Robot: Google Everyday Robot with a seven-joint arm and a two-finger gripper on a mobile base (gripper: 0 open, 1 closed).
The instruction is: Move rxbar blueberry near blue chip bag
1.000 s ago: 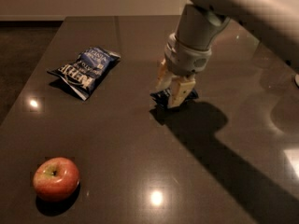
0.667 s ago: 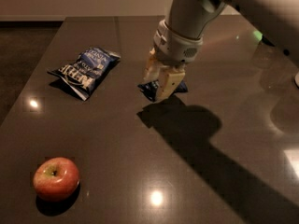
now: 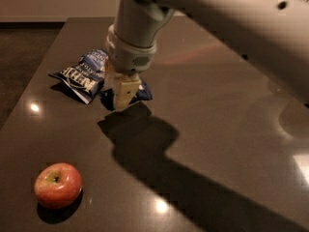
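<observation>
Beside the blue chip bag (image 3: 81,73), my gripper (image 3: 121,96) clamps the rxbar blueberry (image 3: 144,94). An apple (image 3: 58,185) sits well apart on the table (image 3: 222,124).

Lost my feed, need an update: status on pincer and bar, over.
Pincer low beside blue chip bag, shut on rxbar blueberry. Bar right by bag. Apple far off.

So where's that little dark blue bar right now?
Camera view, upper left: the rxbar blueberry is clamped in the gripper, just right of the blue chip bag, far from the apple.
</observation>
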